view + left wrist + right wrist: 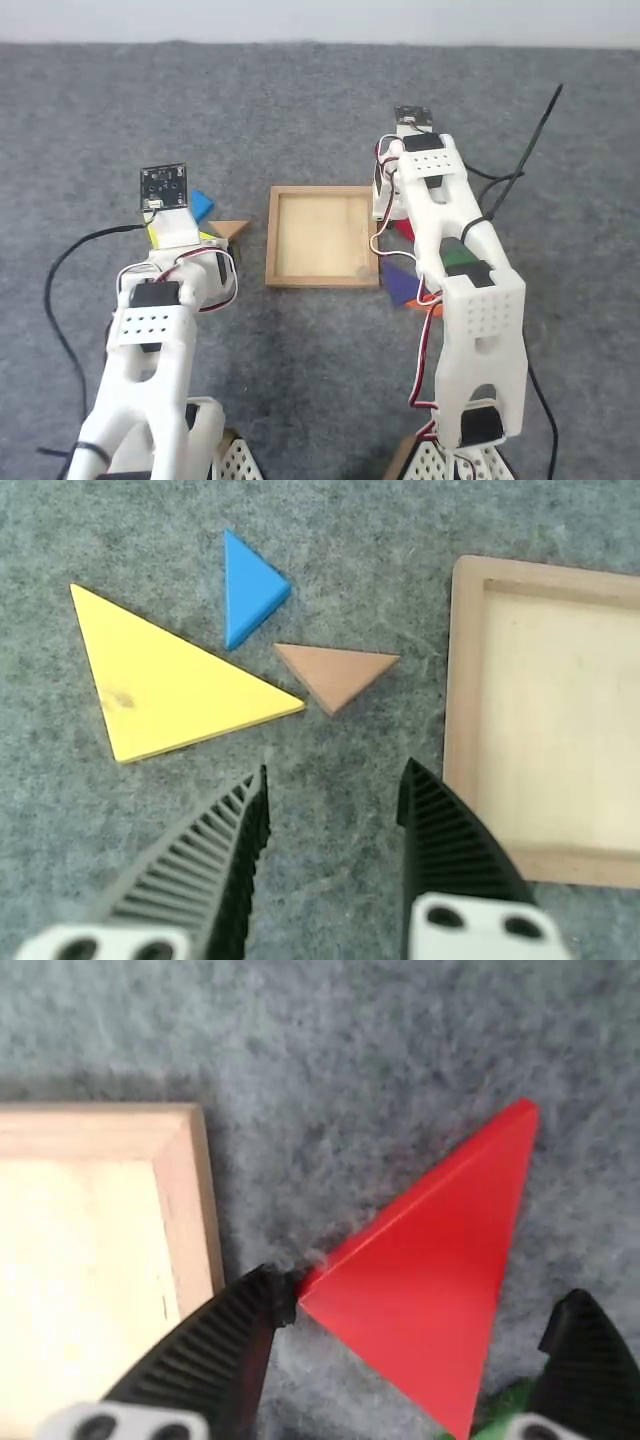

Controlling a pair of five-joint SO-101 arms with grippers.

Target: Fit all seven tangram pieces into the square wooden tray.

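The square wooden tray lies empty between the two arms. Left of it are a large yellow triangle, a small blue triangle and a small brown triangle. My left gripper hangs open just short of the brown triangle, beside the tray's rim. My right gripper is open and low over a red triangle, one finger at its corner near the tray's rim. Under the right arm lie green, purple and orange pieces, partly hidden.
Grey carpet covers the whole table. Black cables trail from the left arm and behind the right arm. Open carpet lies beyond the tray and in front of it.
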